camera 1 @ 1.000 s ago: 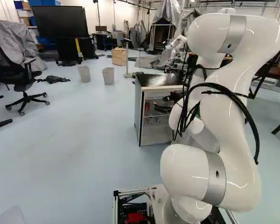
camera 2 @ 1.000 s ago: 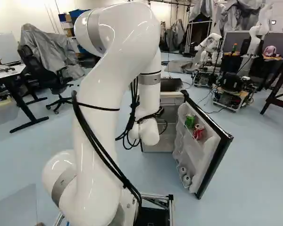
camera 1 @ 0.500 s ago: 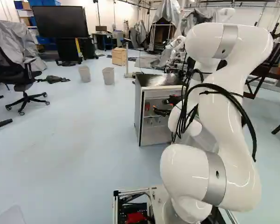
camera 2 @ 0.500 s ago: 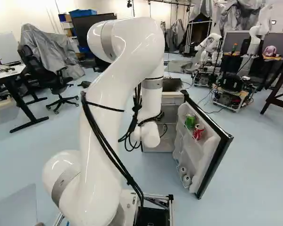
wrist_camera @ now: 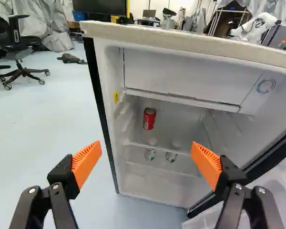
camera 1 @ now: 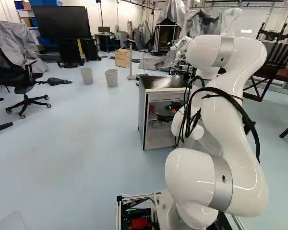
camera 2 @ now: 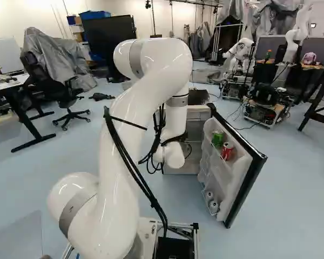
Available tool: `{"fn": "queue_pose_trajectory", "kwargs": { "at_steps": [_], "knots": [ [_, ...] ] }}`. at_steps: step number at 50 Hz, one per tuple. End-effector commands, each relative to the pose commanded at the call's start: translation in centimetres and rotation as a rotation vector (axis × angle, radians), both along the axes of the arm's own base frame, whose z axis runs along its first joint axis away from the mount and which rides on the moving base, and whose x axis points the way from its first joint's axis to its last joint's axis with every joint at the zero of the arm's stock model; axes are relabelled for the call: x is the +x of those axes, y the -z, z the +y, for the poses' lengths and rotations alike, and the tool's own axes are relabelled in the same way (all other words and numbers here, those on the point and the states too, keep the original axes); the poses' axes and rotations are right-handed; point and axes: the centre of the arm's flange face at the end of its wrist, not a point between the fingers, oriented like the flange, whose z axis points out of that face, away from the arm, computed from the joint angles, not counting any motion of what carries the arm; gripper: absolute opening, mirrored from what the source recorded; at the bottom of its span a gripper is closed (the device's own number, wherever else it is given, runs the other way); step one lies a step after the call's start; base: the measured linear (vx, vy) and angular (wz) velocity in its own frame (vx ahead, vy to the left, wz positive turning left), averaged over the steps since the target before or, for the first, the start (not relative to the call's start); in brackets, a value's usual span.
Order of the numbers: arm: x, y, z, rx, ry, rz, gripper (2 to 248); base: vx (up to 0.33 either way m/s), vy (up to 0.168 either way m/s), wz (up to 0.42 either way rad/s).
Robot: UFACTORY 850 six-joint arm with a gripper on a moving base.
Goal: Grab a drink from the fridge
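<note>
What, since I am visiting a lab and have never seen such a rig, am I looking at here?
The machine is a jointed white robot arm on a moving base. The left and right base views look past it from behind; the wrist view looks along its tool, a black two-fingered gripper with orange pads.

Ahead stands a small white fridge with its black-edged door open. Inside, a red metal can stands on the upper shelf, with two small pale containers lower down. A green can and another red can sit in the door.

The tool is open and holds nothing.
</note>
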Motion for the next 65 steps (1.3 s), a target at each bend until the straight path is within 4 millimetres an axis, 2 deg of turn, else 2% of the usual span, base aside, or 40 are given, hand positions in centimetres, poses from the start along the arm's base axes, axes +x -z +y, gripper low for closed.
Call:
{"fn": "queue_pose_trajectory", "kwargs": {
  "at_steps": [48,65],
  "knots": [
    [5.8,8.4,-0.7,-0.023,-0.045,0.102,247,0.0,0.0,0.0],
    [8.0,9.7,-0.9,-0.043,-0.06,0.112,247,0.0,0.0,0.0]
  ]
}}
